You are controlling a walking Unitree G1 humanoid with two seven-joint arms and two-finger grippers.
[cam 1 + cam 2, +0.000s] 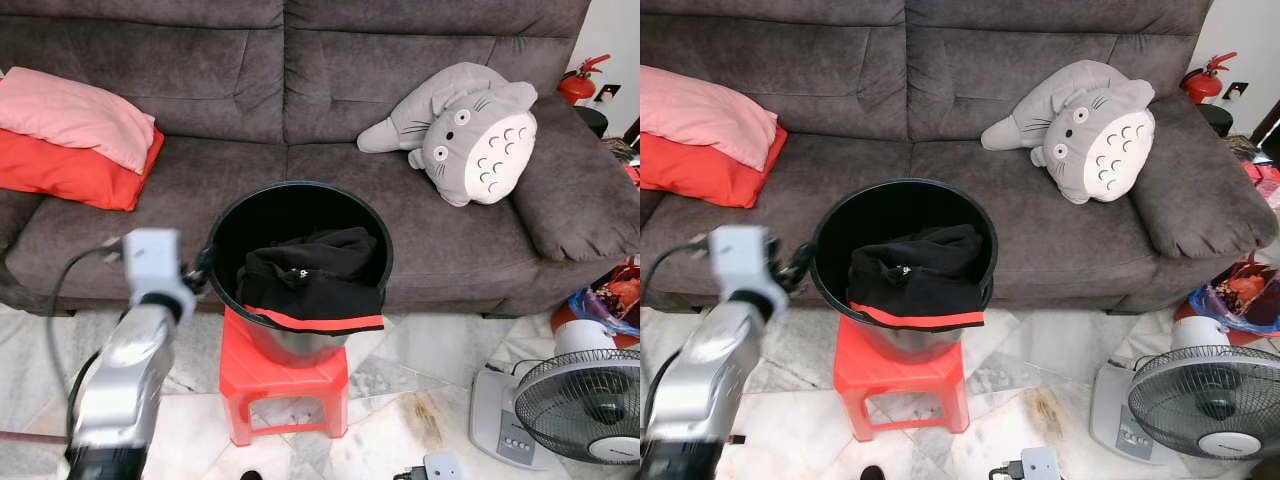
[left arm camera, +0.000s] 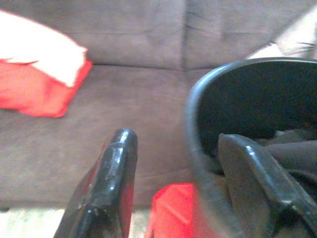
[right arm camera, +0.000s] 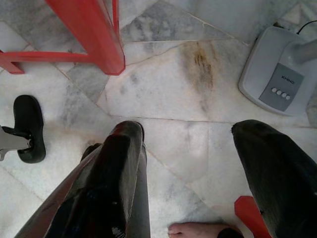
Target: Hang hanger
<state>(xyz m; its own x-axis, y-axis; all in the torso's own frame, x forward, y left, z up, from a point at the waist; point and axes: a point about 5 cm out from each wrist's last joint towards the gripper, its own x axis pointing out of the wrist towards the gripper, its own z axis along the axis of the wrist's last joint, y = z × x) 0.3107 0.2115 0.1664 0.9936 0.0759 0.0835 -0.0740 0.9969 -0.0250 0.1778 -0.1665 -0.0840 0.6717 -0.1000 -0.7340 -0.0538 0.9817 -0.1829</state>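
A black bucket (image 1: 222,232) stands on a red plastic stool (image 1: 285,385) in front of a grey sofa (image 1: 300,80). A black garment with a red hem (image 1: 315,280) lies bunched inside it and hangs over the near rim. My left gripper (image 2: 178,141) is open at the bucket's left rim (image 2: 195,124), one finger (image 2: 116,163) outside the wall and the other finger (image 2: 247,168) inside, beside the cloth. The left arm (image 1: 125,370) reaches up from the lower left. My right gripper (image 3: 188,129) hangs open over the marble floor with nothing between its fingers.
A grey plush toy (image 1: 470,130) and pink and red pillows (image 1: 70,140) lie on the sofa. A floor fan (image 1: 585,400) stands at the right, a red fire extinguisher (image 1: 578,82) behind it. A person's bare toes (image 3: 190,230) touch the floor near my right gripper.
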